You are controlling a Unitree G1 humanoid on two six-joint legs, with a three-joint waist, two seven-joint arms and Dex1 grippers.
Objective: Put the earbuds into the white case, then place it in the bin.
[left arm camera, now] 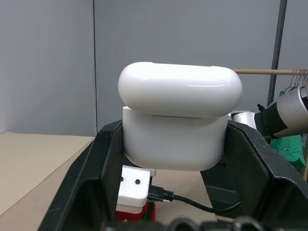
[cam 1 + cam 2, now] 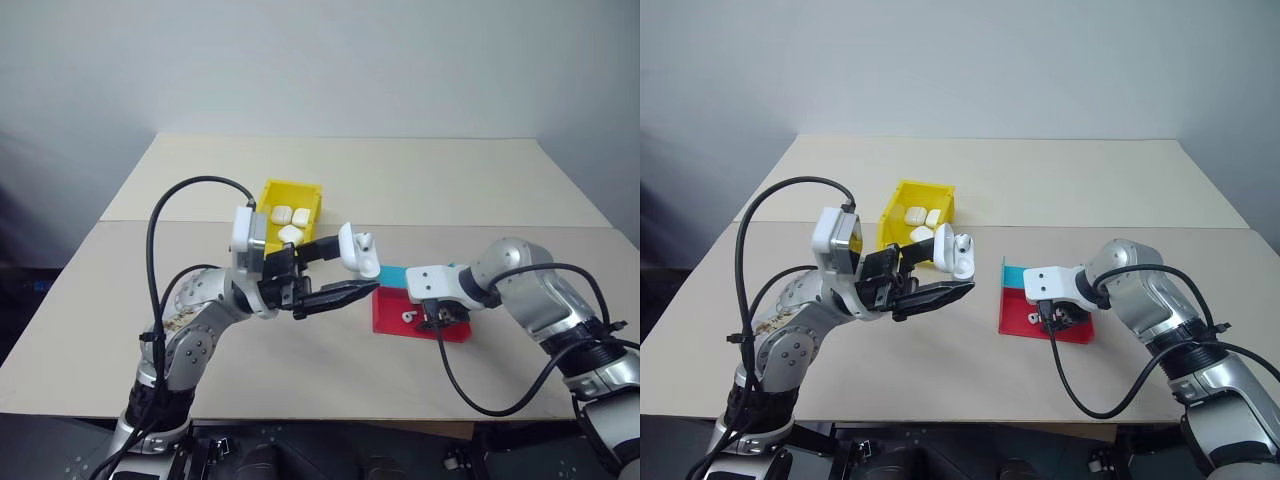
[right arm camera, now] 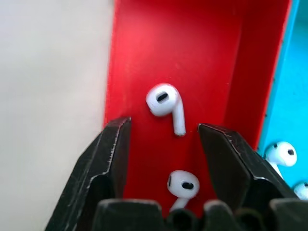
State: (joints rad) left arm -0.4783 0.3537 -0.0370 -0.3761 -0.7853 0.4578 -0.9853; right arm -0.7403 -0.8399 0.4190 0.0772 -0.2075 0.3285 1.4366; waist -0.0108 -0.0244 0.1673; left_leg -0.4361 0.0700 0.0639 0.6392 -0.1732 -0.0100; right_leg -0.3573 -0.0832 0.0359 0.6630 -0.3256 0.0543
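Note:
My left gripper (image 2: 345, 272) is raised over the table's middle, shut on the white case (image 2: 358, 252). The case's lid stands open and an earbud (image 2: 366, 240) sticks up from it. In the left wrist view the case (image 1: 175, 130) sits squeezed between both black fingers. My right gripper (image 2: 440, 318) points down into the red part of the tray (image 2: 388, 318). It is open, with two loose earbuds (image 3: 163, 100) (image 3: 184, 185) lying on the red floor between its fingers, untouched. The yellow bin (image 2: 272, 192) stands behind the left gripper.
Three white cases (image 2: 288, 220) lie inside the yellow bin. The tray's teal part (image 3: 294, 72) holds more earbuds (image 3: 281, 153) beside the red part. Black cables loop from both wrists over the near table. Beige table stretches bare at the far side and right.

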